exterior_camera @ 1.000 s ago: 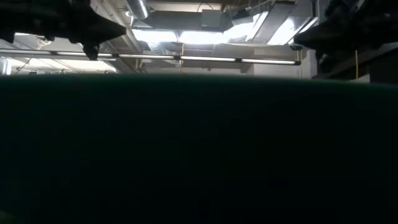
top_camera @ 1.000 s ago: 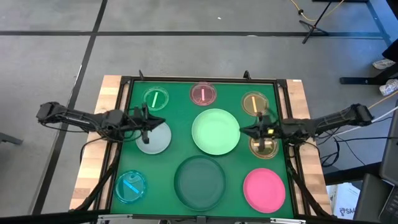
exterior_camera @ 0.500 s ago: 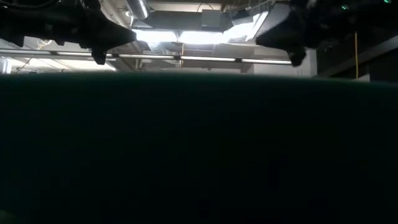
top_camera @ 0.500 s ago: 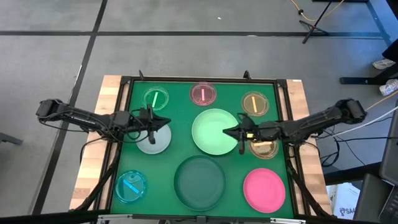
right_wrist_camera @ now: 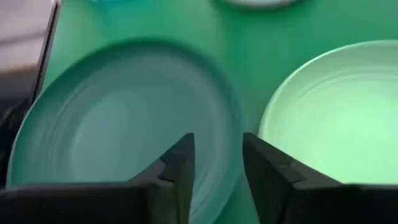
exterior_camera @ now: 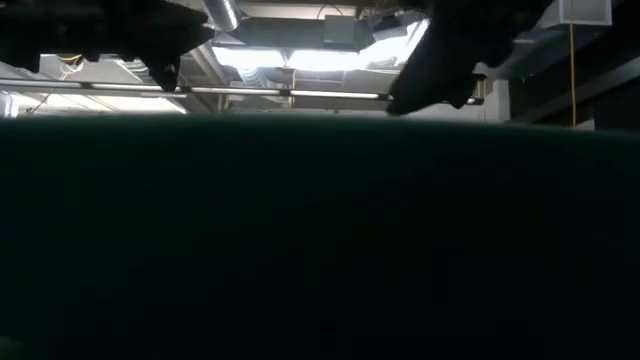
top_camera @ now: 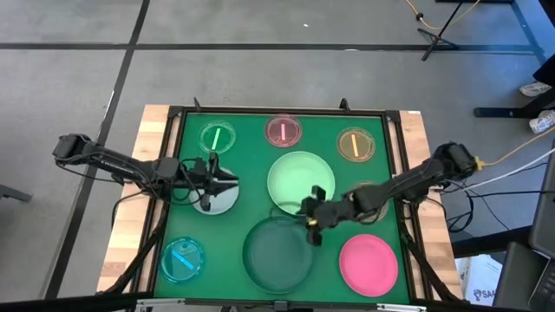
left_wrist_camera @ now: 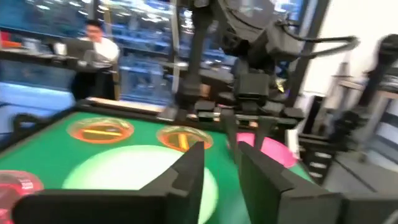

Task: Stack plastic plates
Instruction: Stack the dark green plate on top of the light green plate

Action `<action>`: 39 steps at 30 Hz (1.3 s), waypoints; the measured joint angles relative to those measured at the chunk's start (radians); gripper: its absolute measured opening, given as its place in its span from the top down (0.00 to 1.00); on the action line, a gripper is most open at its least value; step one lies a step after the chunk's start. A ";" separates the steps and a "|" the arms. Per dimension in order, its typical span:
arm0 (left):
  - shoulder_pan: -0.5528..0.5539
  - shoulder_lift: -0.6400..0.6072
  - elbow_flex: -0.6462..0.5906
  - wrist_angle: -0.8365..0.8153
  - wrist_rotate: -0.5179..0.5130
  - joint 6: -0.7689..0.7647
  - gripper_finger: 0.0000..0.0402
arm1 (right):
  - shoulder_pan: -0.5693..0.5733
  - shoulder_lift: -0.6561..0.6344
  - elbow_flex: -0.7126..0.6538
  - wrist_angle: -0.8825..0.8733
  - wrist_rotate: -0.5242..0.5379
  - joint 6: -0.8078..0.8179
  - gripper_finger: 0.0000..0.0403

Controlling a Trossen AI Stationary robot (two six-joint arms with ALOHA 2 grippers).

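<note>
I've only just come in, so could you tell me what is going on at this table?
A two-armed robot is set to stack plastic plates, which all lie apart on the green mat. The right gripper, open, hangs between the light green plate and the dark green plate. The left gripper, open, is over the pale grey-green plate. Neither holds anything.

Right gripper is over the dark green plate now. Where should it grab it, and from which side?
Take the dark green plate by its raised rim, probably the edge nearest the light green plate, coming down from above. It lies flat on the mat, so only the rim offers a pinch. The right gripper hangs open over that edge in the wrist view; one finger inside, one outside should fit.
</note>
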 joint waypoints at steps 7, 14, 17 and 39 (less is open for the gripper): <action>-0.071 0.048 0.000 0.063 0.016 -0.008 0.71 | 0.083 0.037 0.032 -0.112 -0.001 0.143 0.62; -0.078 0.105 0.000 0.148 0.005 -0.019 0.71 | 0.122 0.037 0.032 -0.243 0.132 0.340 0.65; -0.088 0.137 0.000 0.128 -0.001 -0.081 0.71 | 0.121 0.055 0.032 -0.251 0.108 0.448 0.67; -0.187 0.344 0.088 0.123 -0.005 -0.060 0.71 | 0.086 0.165 0.032 -0.169 0.019 0.527 0.70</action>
